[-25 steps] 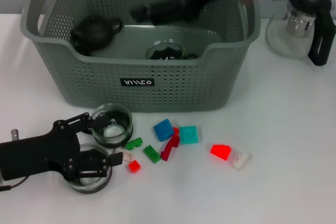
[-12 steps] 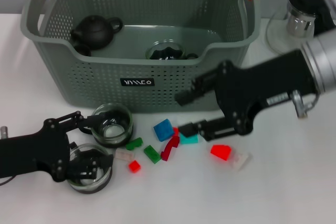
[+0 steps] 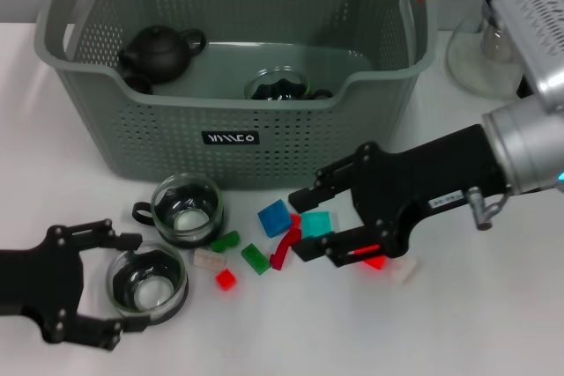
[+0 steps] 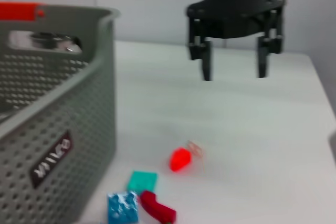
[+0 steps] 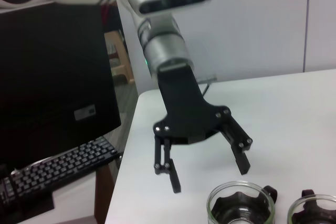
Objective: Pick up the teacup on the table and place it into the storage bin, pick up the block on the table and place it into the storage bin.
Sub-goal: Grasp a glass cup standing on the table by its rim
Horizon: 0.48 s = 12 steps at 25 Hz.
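Since the earlier frame, left claw (image 3: 110, 291) backs toward lower left, jaws apart above and short of a glass teacup (image 3: 147, 282); right claw (image 3: 310, 221), jaws apart, hovers over blocks (image 3: 275, 217). Recommend centring before closing.

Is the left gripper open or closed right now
Open. The left gripper has its fingers spread in the air, above and short of a glass teacup on the table, not touching it.
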Tool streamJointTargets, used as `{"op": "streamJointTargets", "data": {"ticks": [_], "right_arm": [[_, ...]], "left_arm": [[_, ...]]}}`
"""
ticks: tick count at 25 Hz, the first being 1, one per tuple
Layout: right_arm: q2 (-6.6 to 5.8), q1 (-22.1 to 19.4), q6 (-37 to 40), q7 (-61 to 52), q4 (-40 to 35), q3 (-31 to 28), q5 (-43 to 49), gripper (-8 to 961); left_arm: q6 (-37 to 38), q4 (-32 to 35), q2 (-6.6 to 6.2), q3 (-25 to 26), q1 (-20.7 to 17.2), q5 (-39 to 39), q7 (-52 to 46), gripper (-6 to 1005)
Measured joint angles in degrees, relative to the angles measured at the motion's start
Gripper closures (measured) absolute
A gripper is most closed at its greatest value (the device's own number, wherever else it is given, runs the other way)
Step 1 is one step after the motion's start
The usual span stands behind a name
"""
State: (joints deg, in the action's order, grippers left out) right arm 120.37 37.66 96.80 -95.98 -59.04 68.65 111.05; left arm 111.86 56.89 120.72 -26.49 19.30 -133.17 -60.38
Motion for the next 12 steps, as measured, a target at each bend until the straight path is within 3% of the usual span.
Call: {"op": "streamJointTargets", "data": {"ticks": [7, 12], "right_arm": [[0.01, 1.35, -5.97, -1.21, 2.17, 4.89, -0.01, 399], [-0.04, 3.51, -6.88, -2.1, 4.36, 4.75, 0.11, 401]], "left_arm": [[3.5, 14.74, 3.8, -2.92, -1.19, -5.9, -2.79, 51], [2.95, 17.51, 3.83, -12.54, -1.77, -5.43, -9.71, 51]]}}
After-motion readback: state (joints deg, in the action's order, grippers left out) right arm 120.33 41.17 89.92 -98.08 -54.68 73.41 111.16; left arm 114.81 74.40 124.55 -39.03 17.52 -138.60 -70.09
